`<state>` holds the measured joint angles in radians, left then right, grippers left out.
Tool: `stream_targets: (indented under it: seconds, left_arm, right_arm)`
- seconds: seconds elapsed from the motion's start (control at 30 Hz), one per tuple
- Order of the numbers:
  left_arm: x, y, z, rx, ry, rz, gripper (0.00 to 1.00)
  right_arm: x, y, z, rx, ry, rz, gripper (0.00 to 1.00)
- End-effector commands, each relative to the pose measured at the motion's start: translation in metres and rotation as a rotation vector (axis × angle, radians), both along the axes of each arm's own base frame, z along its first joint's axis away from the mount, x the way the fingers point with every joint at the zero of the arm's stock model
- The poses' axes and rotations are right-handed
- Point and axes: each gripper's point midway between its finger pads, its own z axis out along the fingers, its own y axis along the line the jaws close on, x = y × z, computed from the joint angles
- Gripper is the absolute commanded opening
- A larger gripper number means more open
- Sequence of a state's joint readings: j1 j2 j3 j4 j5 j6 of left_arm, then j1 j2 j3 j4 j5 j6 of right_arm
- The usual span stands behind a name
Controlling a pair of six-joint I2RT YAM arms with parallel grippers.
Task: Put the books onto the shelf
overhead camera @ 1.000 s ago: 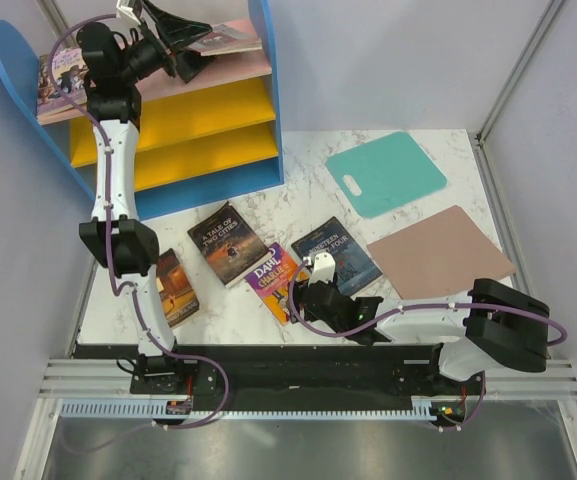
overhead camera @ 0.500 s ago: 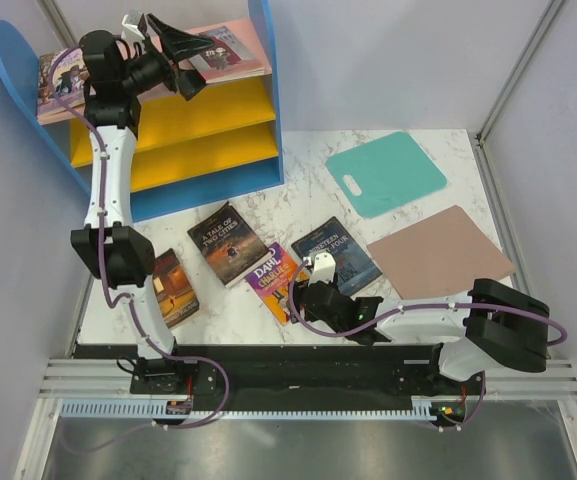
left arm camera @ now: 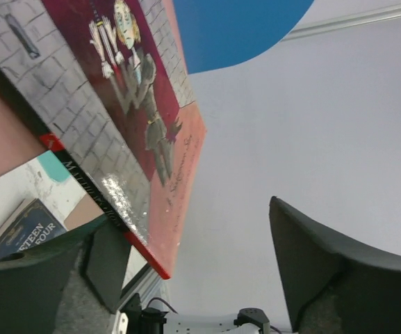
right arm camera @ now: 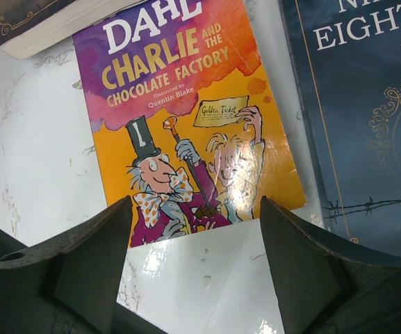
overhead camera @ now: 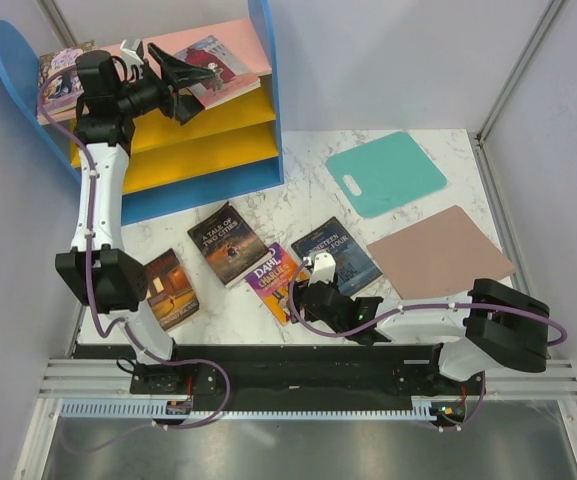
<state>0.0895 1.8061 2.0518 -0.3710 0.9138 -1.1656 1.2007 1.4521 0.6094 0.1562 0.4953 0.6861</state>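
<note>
At shelf (overhead camera: 218, 150), left gripper (overhead camera: 183, 82) is moving frontward, jaws parted and empty. Dark red book (overhead camera: 213, 62) is lying beside its fingertips on the top board. Before shelf, right gripper (right arm camera: 194, 205) is hovering, spread, over Dahl book (right arm camera: 179, 104).

The shelf (overhead camera: 208, 150) stands at the worktop's 11 o'clock, with blue sides, a pink top board and yellow lower boards. On the pink board lie a dark red book (overhead camera: 216, 62) at the 3 o'clock end and a second book (overhead camera: 58, 72) at the 9 o'clock end. Four more lie flat and face up on the worktop, from 9 to 3 o'clock: the brown-orange book (overhead camera: 171, 290), "A Tale of Two Cities" (overhead camera: 228, 243), the purple-yellow Dahl (overhead camera: 273, 280) and the navy "Nineteen Eighty-Four" (overhead camera: 346, 250).
</note>
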Motion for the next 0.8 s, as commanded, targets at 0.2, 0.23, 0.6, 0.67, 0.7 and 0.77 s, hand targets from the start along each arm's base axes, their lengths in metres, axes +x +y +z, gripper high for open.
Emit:
stream_targets:
  seconds: [0.2,0.23,0.6,0.67,0.7,0.77]
  left_arm:
    - [-0.019,0.002,-0.036,0.066,0.044,0.006,0.82]
    - [-0.023,0.003,-0.034,0.071,0.034,0.013,0.82]
    - [-0.028,0.008,-0.034,0.116,-0.005,0.061,0.41]
    - [-0.028,0.009,-0.029,0.121,-0.021,0.073,0.26]
    - [-0.029,0.009,-0.021,0.124,-0.041,0.079,0.23]
    - [-0.031,0.009,-0.015,0.130,-0.062,0.087,0.15]
  right_arm:
    - [0.004,0.007,0.019,0.046,-0.028,-0.017,0.81]
    - [0.005,0.007,0.019,0.042,-0.028,-0.020,0.81]
    - [0.004,0.009,0.015,0.033,-0.020,-0.016,0.81]
    - [0.004,0.009,0.015,0.033,-0.020,-0.016,0.81]
    - [0.005,0.009,0.014,0.032,-0.019,-0.016,0.81]
    - [0.005,0.010,0.014,0.028,-0.018,-0.014,0.81]
